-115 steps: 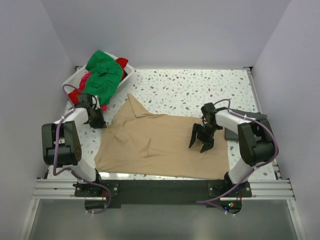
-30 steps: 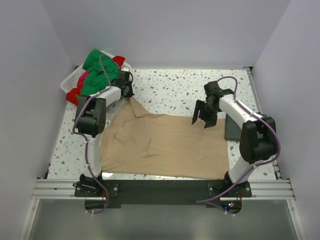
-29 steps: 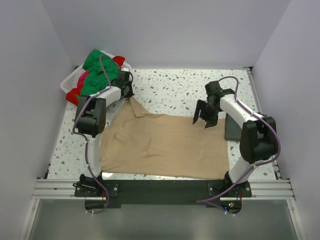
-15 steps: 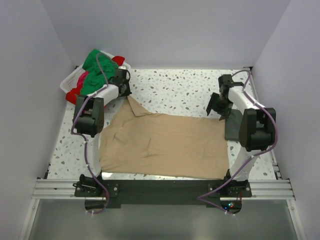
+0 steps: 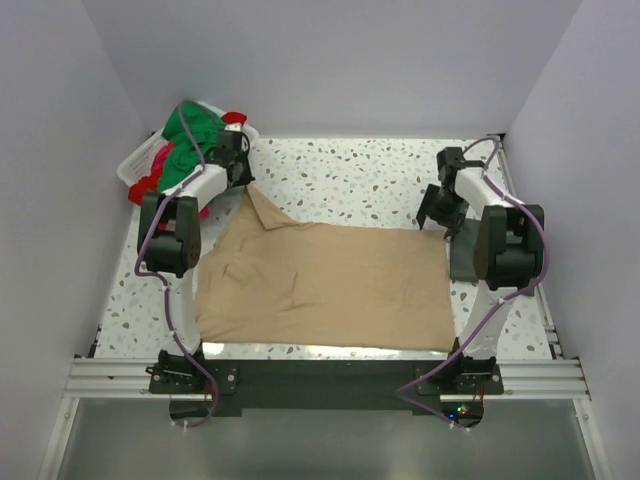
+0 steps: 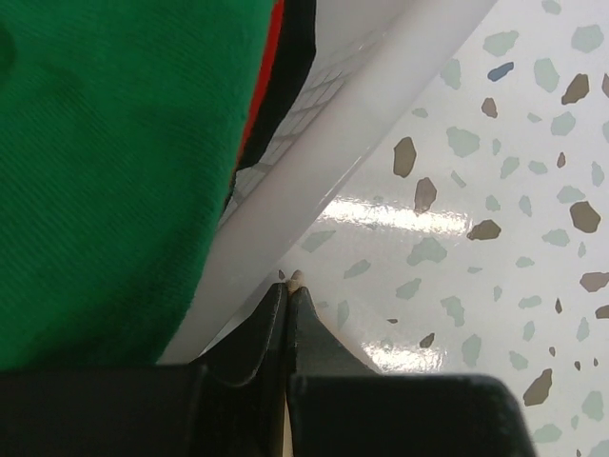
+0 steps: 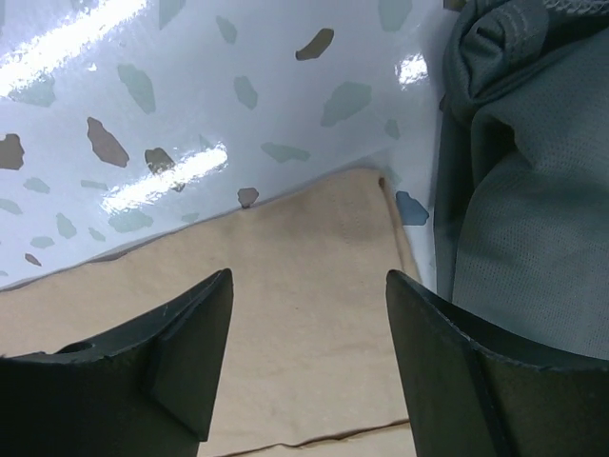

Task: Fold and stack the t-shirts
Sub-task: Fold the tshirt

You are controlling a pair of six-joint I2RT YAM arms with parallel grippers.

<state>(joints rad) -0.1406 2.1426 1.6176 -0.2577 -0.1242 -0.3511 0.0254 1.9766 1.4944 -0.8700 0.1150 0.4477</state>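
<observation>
The left gripper point(image 6: 288, 286) is pinching the far-left tip of the tan t-shirt point(image 5: 330, 280), spread mid-table, while the right gripper point(image 7: 306, 278) is hovering jaws-apart over its far-right corner beside the dark grey t-shirt point(image 7: 514, 238), so I'd judge we're flattening, with a drop-and-clamp needed next.

I see my right tool point(image 7: 306, 286) with its fingers point(image 7: 181, 352) spread wide over the tan shirt point(image 7: 304, 371) corner, the dark grey shirt point(image 7: 533, 209) just beside it on the bench point(image 7: 143, 114).
</observation>
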